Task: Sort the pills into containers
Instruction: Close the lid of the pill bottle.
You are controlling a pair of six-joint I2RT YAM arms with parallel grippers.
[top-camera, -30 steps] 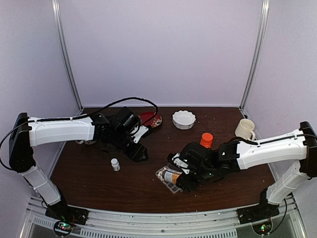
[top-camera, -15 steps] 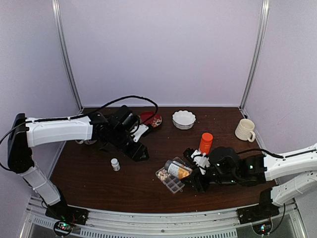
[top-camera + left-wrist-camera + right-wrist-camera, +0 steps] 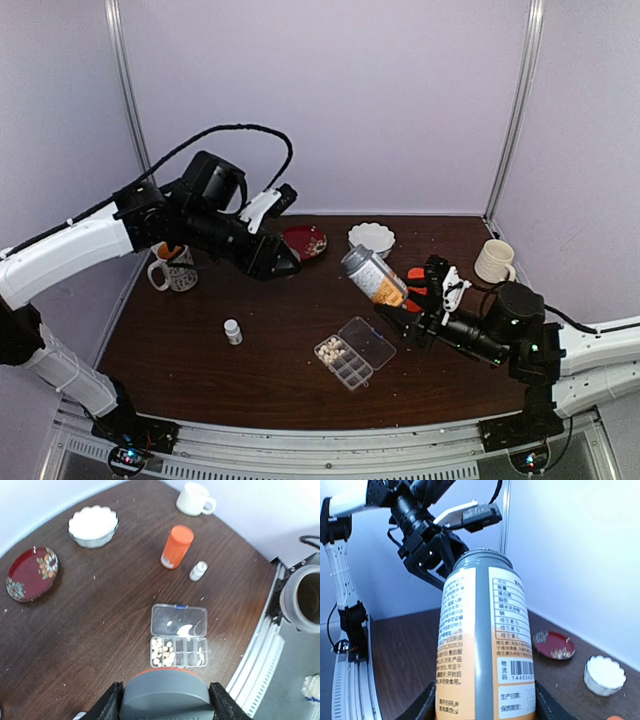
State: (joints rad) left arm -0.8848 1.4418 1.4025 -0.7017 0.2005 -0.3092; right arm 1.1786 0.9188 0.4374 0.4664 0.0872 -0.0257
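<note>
The clear pill box [image 3: 353,352] lies open on the table, lid [image 3: 179,621] folded back. Cream pills [image 3: 162,651] fill its left cells and a few white ones lie in a right cell. My right gripper [image 3: 402,300] is shut on a grey-and-orange pill bottle [image 3: 373,274], held tilted in the air behind the box. In the right wrist view the bottle [image 3: 485,640] fills the space between the fingers, and its top is open. My left gripper [image 3: 275,262] is raised at the back left. It is shut on the grey bottle cap [image 3: 165,695].
An orange bottle [image 3: 177,546] and a small white bottle [image 3: 198,570] stand behind the box. Another small white bottle [image 3: 232,331] stands at the left. There are also a white scalloped bowl [image 3: 371,240], a red plate [image 3: 305,241], a cream mug [image 3: 495,260] and a patterned mug [image 3: 172,268].
My right gripper lifted the bottle from just over the pill box into the air, tilted. My left arm rose, away from the table surface.
</note>
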